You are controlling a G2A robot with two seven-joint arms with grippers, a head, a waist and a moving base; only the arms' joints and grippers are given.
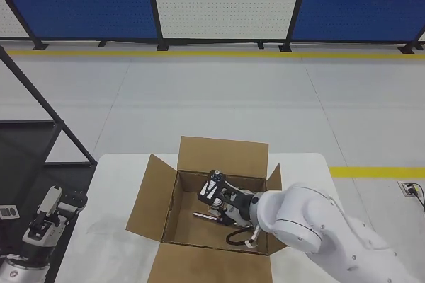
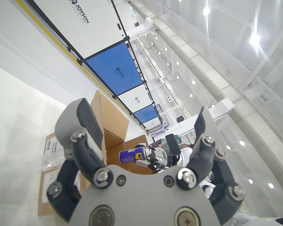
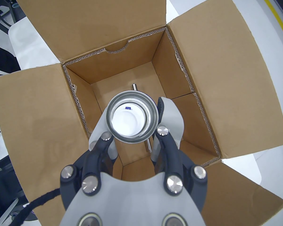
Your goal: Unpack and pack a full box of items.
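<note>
We record: white table (image 1: 113, 233); cardboard box (image 1: 156, 205) on it, four flaps splayed outward, left flap well short of the table's left edge; right gripper (image 3: 133, 118) over the open mouth, clamped around a spray can (image 2: 132, 155), apart from every wall; left gripper (image 2: 143, 116) beside the table's left edge, fingers spread; thin metal rod (image 3: 135, 87) on the box floor.

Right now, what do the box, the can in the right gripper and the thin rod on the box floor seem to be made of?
The box: brown corrugated cardboard, matt; its cut edges show wavy fluting. The spray can: probably metal; its base rim is shiny silver. The rod: likely bare steel, grey and gleaming, though too small to be sure.
</note>
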